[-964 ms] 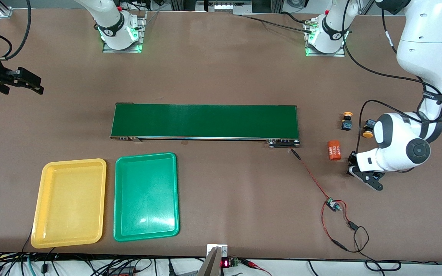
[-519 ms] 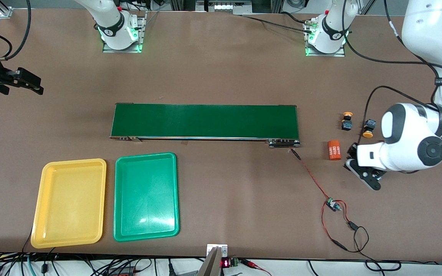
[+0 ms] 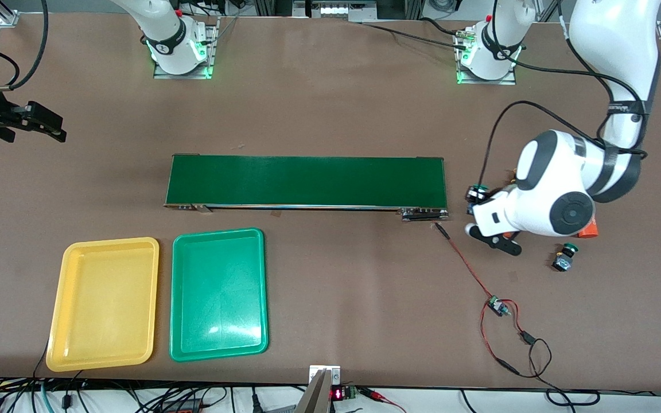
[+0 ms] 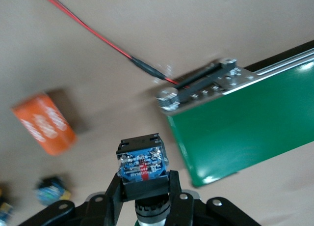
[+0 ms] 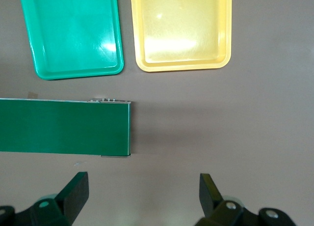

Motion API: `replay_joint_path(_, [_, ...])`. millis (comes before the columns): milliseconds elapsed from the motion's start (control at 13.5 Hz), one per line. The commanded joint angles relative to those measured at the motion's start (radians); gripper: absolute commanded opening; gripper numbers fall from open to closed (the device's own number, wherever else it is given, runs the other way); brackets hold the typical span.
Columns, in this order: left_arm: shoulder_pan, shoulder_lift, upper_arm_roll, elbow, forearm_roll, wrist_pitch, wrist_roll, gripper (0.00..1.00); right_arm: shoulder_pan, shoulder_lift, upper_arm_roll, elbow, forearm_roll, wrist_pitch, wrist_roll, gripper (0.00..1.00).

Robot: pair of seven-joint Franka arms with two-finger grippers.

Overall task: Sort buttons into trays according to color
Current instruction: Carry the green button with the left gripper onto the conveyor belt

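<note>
My left gripper (image 3: 473,202) (image 4: 143,187) is shut on a green-capped button (image 3: 477,189) with a black body (image 4: 142,162). It holds the button in the air beside the conveyor belt's end. Another green button (image 3: 564,257) (image 4: 51,190) lies on the table, nearer the front camera than my left hand. The yellow-capped buttons are hidden by the left arm. The yellow tray (image 3: 105,304) (image 5: 181,29) and the green tray (image 3: 218,295) (image 5: 73,32) lie side by side, with nothing in them. My right gripper (image 3: 48,127) (image 5: 142,196) waits open above the table at the right arm's end.
The long dark-green conveyor belt (image 3: 306,180) (image 4: 245,118) (image 5: 64,125) crosses the middle of the table. An orange numbered cylinder (image 3: 589,230) (image 4: 44,123) lies partly under the left hand. A red-black wire (image 3: 468,267) with a small board runs from the belt's end toward the front edge.
My left arm has risen and swung from beside the orange cylinder toward the belt's end, carrying the green button. That uncovered the other green button. The right arm stayed still.
</note>
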Motion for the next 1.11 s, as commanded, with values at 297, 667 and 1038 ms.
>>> replay_joint_path(297, [0.01,-0.244,-0.106,-0.47,-0.138,0.342,-0.219,0.18,-0.004,-0.009,0.005,-0.011,-0.003,0.013,0.001,1.0])
replay_joint_path(667, [0.008,-0.183,-0.121,-0.502,-0.136,0.537,-0.221,0.22,-0.003,-0.009,0.004,-0.011,-0.001,0.011,0.003,1.0])
replay_joint_path(1038, [-0.009,-0.174,-0.121,-0.504,-0.136,0.545,-0.224,1.0,-0.003,-0.008,0.005,-0.011,-0.001,0.013,0.003,1.0])
